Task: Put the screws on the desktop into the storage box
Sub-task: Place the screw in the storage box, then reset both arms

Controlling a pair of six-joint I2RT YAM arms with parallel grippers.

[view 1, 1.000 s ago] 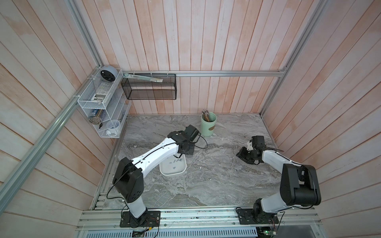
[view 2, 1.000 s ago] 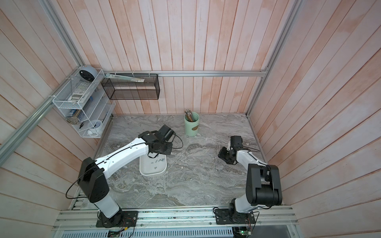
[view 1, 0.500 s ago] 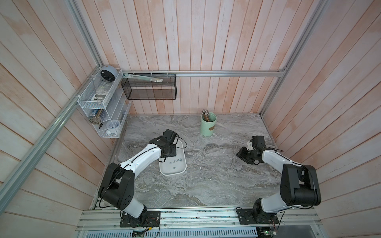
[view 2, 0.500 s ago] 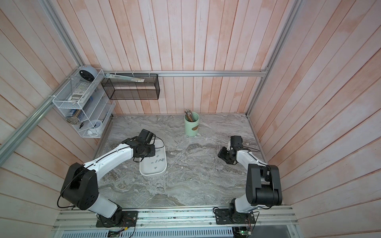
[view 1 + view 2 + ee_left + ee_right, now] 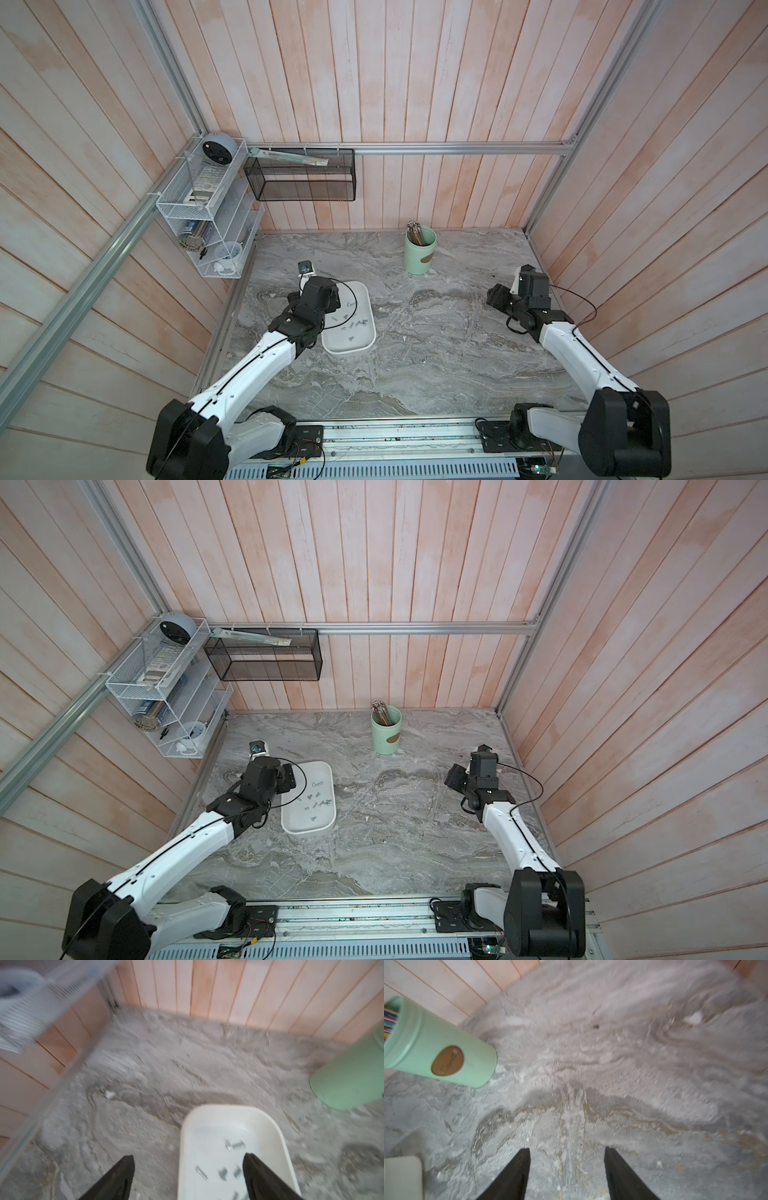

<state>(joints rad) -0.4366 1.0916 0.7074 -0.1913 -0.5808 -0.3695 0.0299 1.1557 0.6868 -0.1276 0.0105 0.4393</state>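
Wood-panelled booth, marble desk [image 5: 436,374]. Left end effector [image 5: 188,1156] has pulled back from over by the green cup [image 5: 420,251] to the storage box [image 5: 368,345]. Its jaws have gone from pinched to wide apart, empty, straddling the box's side wall. The screws [image 5: 351,325] lie loose inside the box, right by its tips. Right end effector [image 5: 566,1148] has spread too, empty, over bare desk well away.

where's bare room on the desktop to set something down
Widest bare stretch of desktop: the middle, between the storage box and the right arm, in front of the green cup. The near strip by the front rail is free too. Crowded: the left side, where the left arm overhangs the box holding the screws.
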